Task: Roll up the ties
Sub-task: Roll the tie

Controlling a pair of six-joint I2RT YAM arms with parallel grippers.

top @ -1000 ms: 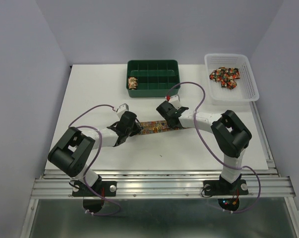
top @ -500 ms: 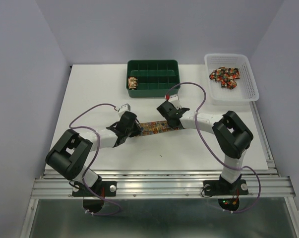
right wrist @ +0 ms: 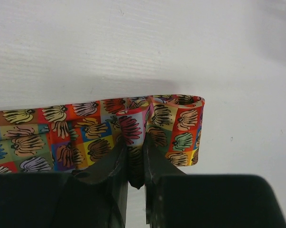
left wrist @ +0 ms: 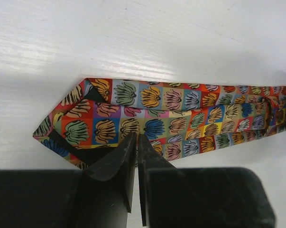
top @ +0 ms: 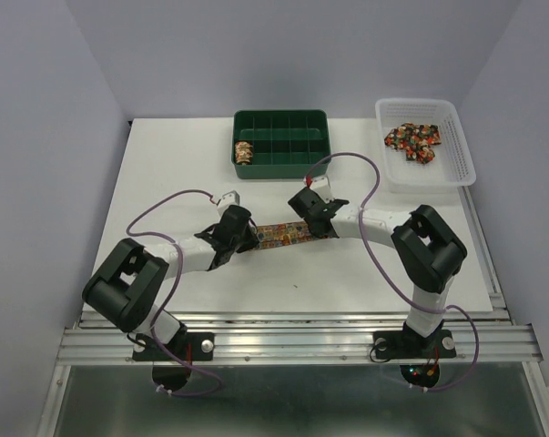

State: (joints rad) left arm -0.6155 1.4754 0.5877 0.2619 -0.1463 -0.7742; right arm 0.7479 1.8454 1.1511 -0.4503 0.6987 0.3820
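One of the ties lies flat across the middle of the white table, printed in red, orange, blue and gold squares. My left gripper is at its wide pointed end. In the left wrist view the tie runs off to the right, and the left gripper is shut on its near edge. My right gripper is at the other end. There the tie curls into a loose loop, and the right gripper is shut on a fold of it.
A green divided tray stands at the back centre with a small rolled tie in its left compartment. A white basket at the back right holds several loose ties. Both arms' cables arch over the table.
The right gripper's jaws have closed on the fold of the tie. The left arm's elbow has shifted a little to the left; its gripper stays at the wide end.
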